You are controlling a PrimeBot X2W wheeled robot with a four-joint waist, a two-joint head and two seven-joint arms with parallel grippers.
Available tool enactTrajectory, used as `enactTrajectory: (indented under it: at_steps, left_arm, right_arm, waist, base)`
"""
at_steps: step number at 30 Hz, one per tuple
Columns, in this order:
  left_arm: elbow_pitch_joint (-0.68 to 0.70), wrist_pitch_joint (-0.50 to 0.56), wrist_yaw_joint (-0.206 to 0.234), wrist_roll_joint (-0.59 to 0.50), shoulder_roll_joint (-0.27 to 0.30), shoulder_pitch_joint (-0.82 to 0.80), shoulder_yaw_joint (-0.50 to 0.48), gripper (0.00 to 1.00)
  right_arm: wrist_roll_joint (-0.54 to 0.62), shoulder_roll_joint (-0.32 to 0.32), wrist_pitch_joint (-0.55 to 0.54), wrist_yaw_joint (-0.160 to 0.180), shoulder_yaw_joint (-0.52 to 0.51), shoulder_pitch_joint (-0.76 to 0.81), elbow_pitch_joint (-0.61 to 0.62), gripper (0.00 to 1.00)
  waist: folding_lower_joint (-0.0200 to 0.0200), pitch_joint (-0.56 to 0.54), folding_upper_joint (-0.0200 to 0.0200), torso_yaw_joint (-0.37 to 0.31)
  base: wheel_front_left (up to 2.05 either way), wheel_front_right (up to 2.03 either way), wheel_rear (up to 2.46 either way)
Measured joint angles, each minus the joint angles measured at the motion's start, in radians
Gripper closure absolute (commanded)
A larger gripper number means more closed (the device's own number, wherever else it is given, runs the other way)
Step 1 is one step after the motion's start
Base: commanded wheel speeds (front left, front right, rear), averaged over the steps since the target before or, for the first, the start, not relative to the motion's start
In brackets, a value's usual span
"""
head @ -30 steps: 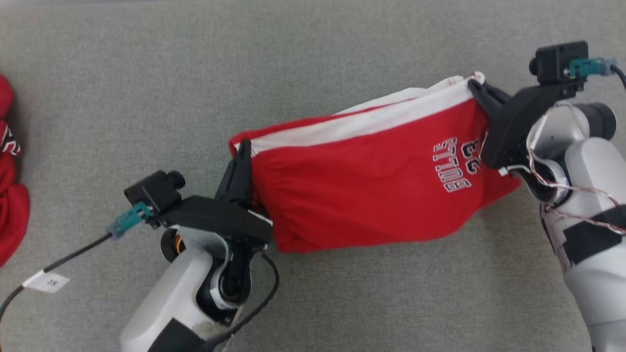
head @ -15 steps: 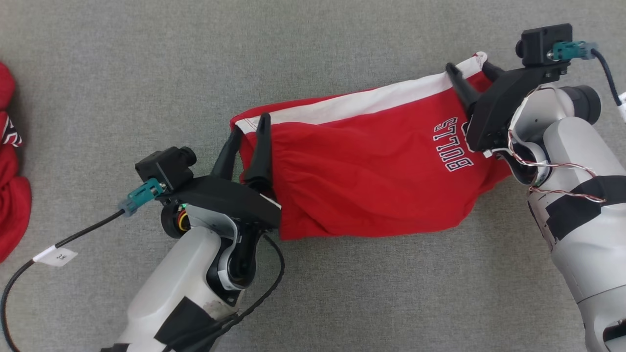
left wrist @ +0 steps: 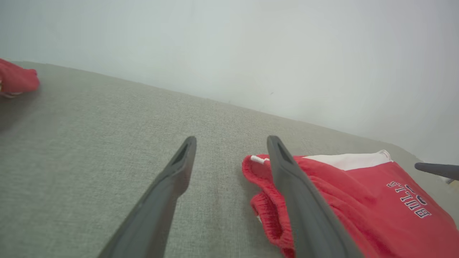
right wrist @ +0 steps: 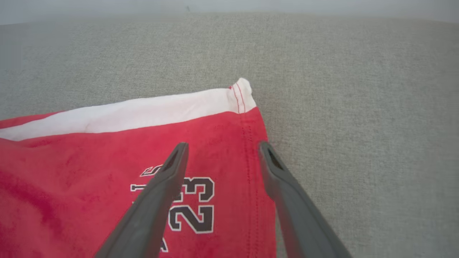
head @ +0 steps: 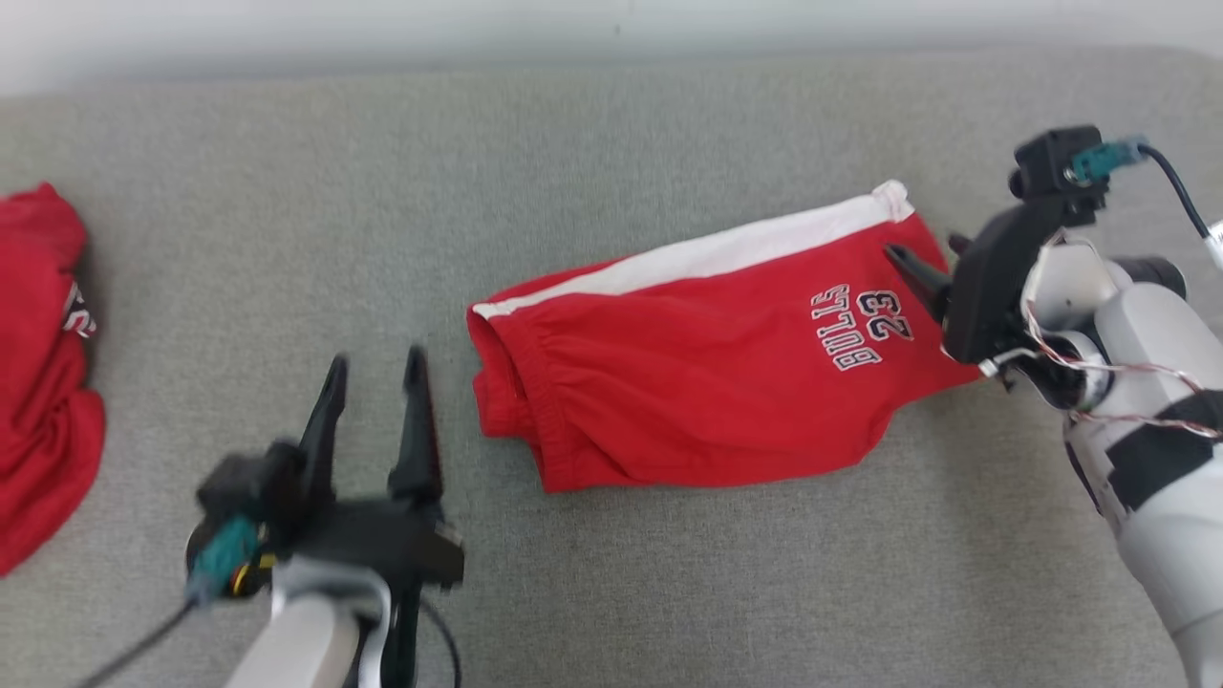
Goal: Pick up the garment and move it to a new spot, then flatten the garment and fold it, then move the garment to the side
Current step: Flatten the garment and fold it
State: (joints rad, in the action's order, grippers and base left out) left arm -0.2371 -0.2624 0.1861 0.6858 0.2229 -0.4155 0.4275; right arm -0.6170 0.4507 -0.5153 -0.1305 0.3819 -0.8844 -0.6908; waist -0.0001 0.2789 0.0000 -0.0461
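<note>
Two sets of fingers are spread wide right now, and no cloth is gripped by either. The left gripper point(head: 375, 358) is seen low on the left of the head view, blurred, its dark fingers pointing away from the robot with bare grey fabric between them; it is held just beside the gathered waistband of the red shorts point(head: 707, 382), and a gap can be made out between the two. In its own wrist view the right-hand finger is laid across the waistband end in the picture, though contact cannot be confirmed there. Over on the other side, the right gripper point(head: 925, 245) is poised at the hem end, fingers parted above the red cloth close to the "BULLS 23" print point(head: 860, 327); whether the cloth is touched cannot be told. The shorts are laid flat near the middle of the grey surface point(head: 611, 172), set at a slant, with a white stripe point(head: 707, 256) running along the far edge. Well apart, at the left edge, a second red garment point(head: 38, 382) is bunched up. A pale wall point(head: 611, 24) is seen beyond the surface.
</note>
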Motion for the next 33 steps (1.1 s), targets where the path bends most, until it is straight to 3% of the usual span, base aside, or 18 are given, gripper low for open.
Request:
enactTrajectory:
  at_steps: [8, 14, 24, 33]
  left_arm:
    - [0.147, 0.000, 0.034, -0.206, 0.013, 0.241, -0.063, 0.00]
    - [0.181, 0.000, 0.050, -0.292, 0.040, 0.376, -0.090, 0.00]
    - [0.209, 0.000, 0.016, -0.349, 0.017, 0.400, -0.106, 0.00]
    - [0.207, 0.000, -0.010, -0.372, -0.016, 0.373, -0.127, 0.00]
  right_arm:
    - [0.018, 0.030, -0.057, 0.000, -0.116, 0.077, -0.062, 0.00]
    - [0.101, -0.021, -0.055, 0.000, -0.232, 0.096, -0.121, 0.00]
    - [0.322, -0.059, -0.013, 0.000, -0.376, 0.074, -0.185, 0.00]
    - [0.401, -0.139, -0.036, 0.000, -0.432, 0.049, -0.187, 0.00]
  waist:
    - [-0.0001, -0.085, -0.0001, 0.013]
    - [-0.0001, -0.111, -0.0002, 0.049]
    - [0.0001, -0.047, -0.0001, 0.100]
    - [0.0000, 0.027, -0.0001, 0.131]
  base:
    - [0.00, 0.00, 0.00]
    - [0.00, 0.00, 0.00]
    - [0.00, 0.00, 0.00]
    - [0.00, 0.00, 0.00]
